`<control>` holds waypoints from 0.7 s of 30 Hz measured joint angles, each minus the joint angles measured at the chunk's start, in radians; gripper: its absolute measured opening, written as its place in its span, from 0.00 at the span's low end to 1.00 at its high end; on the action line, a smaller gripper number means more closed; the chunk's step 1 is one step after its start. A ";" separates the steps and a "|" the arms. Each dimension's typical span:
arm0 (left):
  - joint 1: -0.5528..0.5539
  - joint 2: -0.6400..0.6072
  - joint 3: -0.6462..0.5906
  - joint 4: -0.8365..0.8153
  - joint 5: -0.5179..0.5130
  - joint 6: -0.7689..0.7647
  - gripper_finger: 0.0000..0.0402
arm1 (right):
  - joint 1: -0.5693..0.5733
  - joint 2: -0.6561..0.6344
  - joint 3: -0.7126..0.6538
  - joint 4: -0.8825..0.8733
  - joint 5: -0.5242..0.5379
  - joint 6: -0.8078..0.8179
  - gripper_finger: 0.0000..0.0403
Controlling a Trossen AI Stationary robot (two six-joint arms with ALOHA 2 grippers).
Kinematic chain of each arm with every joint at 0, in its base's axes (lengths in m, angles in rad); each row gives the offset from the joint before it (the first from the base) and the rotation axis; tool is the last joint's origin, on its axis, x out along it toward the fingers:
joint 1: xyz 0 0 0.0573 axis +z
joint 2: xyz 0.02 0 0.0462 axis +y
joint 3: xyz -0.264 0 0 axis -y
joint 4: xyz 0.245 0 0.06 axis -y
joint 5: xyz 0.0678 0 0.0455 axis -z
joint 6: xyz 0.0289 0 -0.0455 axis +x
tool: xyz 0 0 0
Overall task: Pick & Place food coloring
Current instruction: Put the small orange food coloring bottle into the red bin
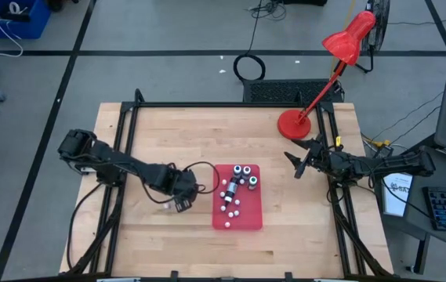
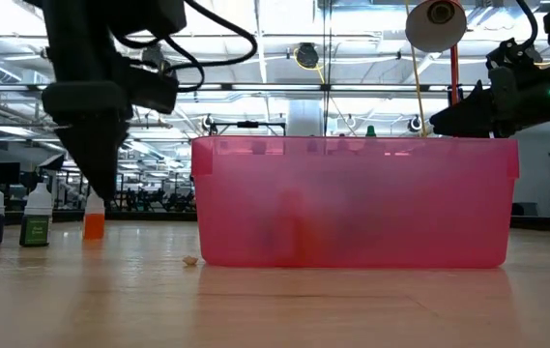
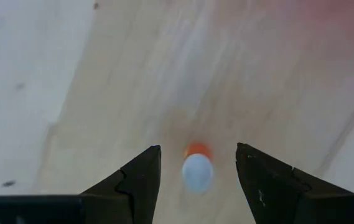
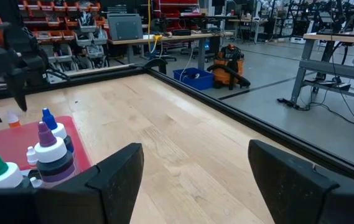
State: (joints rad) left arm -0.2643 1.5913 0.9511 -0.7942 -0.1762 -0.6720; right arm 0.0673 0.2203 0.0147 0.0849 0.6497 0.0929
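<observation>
A small bottle (image 3: 197, 173) with an orange body and a whitish cap stands upright on the bare wood left of the red tray (image 1: 237, 213). In the low view the same bottle (image 2: 94, 224) shows under the left arm. My left gripper (image 3: 198, 147) is open and points down over it, one finger on either side, with a gap to each. In the high view my left gripper (image 1: 182, 204) is just left of the tray. Several capped bottles (image 1: 243, 177) and small whitish pieces (image 1: 230, 205) lie in the tray. My right gripper (image 1: 298, 162) hangs open, right of the tray.
A red desk lamp stands with its base (image 1: 293, 123) on the table's far right part, close to my right gripper. One whitish piece (image 2: 190, 259) lies on the wood beside the tray wall (image 2: 352, 203). Two more bottles (image 2: 9, 217) stand at the low view's left.
</observation>
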 joint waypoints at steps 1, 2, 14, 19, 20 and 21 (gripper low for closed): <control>0.005 0.001 -0.010 0.023 0.014 0.006 0.52 | 0.000 0.000 0.000 0.000 0.000 0.000 0.69; 0.009 0.001 -0.022 0.040 0.035 0.010 0.52 | 0.000 0.000 0.000 0.000 0.000 0.000 0.69; 0.028 0.008 -0.102 0.110 0.071 -0.022 0.47 | 0.000 0.000 0.000 0.000 0.000 0.000 0.69; 0.029 0.008 -0.137 0.195 0.076 -0.022 0.38 | 0.000 0.004 0.000 0.000 0.000 0.000 0.69; 0.029 0.008 -0.144 0.206 0.080 -0.022 0.36 | 0.000 0.004 0.000 0.000 0.000 0.000 0.69; 0.028 0.008 -0.150 0.211 0.085 -0.023 0.35 | 0.000 0.004 0.000 0.000 0.000 0.000 0.69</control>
State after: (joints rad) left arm -0.2359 1.5997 0.8010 -0.5833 -0.0913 -0.6948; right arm 0.0673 0.2245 0.0147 0.0849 0.6495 0.0929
